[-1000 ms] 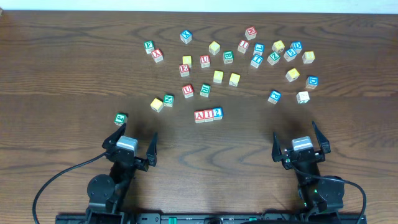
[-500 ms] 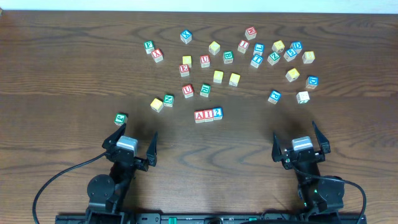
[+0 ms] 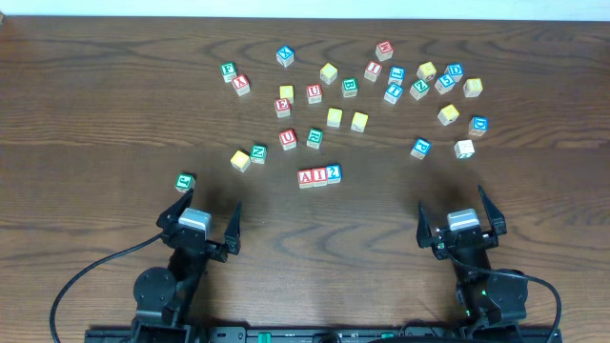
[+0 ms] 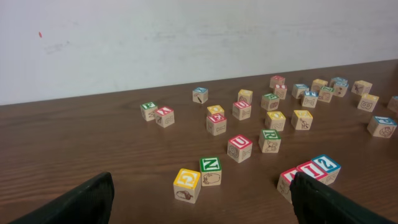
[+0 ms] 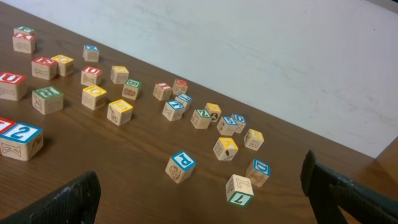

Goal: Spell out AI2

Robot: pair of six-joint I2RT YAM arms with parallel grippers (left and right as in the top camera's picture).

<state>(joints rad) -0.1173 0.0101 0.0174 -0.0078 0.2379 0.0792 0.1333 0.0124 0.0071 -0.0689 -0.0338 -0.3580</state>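
Three blocks stand side by side in a row at the table's middle: a red A block [image 3: 305, 177], a red I block [image 3: 319, 176] and a blue 2 block [image 3: 333, 172]. The row also shows in the left wrist view, where the I block [image 4: 310, 168] and 2 block [image 4: 326, 165] sit beside the right finger. The 2 block [image 5: 20, 138] is at the left edge of the right wrist view. My left gripper [image 3: 199, 227] is open and empty near the front edge. My right gripper [image 3: 459, 222] is open and empty at the front right.
Many loose letter blocks lie scattered across the far half of the table, from a green block [image 3: 228, 70] at the left to a yellow block [image 3: 473, 87] at the right. A green block [image 3: 185, 181] lies just ahead of the left gripper. A yellow G block [image 4: 187, 184] and green N block [image 4: 210, 170] sit left of the row.
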